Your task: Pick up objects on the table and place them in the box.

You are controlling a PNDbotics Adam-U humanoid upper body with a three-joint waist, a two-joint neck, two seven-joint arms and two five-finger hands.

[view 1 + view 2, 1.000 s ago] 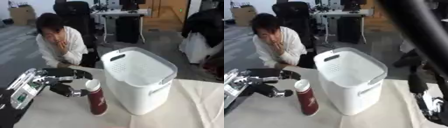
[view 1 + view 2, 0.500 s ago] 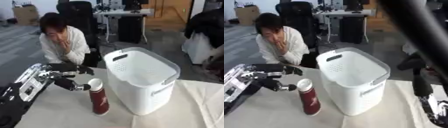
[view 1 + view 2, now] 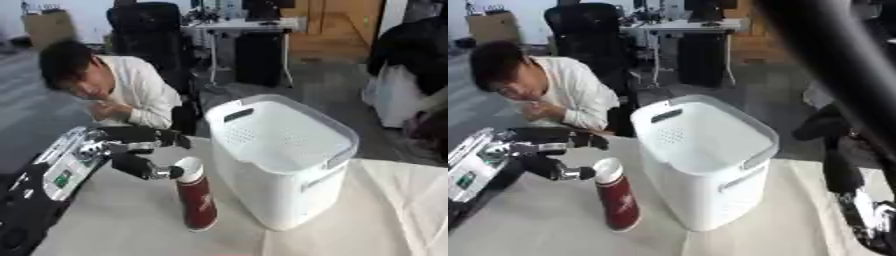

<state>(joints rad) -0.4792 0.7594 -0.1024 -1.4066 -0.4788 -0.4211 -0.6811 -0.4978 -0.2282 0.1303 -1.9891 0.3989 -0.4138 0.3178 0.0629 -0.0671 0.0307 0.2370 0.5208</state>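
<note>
A dark red bottle [image 3: 198, 200] with a white cap stands upright on the table, just left of the tall white box [image 3: 289, 190]. My left hand [image 3: 122, 150] is beside the bottle's top on its left. The fingers [image 3: 162, 136] reach out above and left of the cap, and the thumb tip touches the cap's side. The hand is open and not closed round the bottle. My right hand [image 3: 872, 220] shows at the lower right edge of the right eye view, raised well above table height; I cannot make out its shape.
A pale cloth [image 3: 376, 215] covers the table to the right of the box. The table's far edge runs just behind the box and my left hand. My own dark arm crosses the upper right of the right eye view.
The camera has shifted a little. My left hand has edged toward the bottle's cap, and its thumb now touches the cap. The bottle and box have stayed put.
</note>
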